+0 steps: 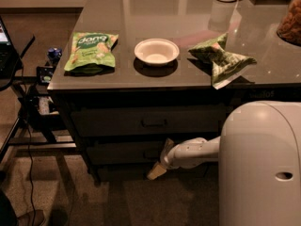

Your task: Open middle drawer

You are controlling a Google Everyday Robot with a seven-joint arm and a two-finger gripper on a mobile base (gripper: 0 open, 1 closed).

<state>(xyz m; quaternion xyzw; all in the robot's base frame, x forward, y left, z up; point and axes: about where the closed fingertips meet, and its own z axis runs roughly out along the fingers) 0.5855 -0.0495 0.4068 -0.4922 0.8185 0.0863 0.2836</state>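
We see the middle drawer (120, 153), a wide dark front, apparently shut. Its small handle lies just left of the spread fingers of the gripper (161, 158).
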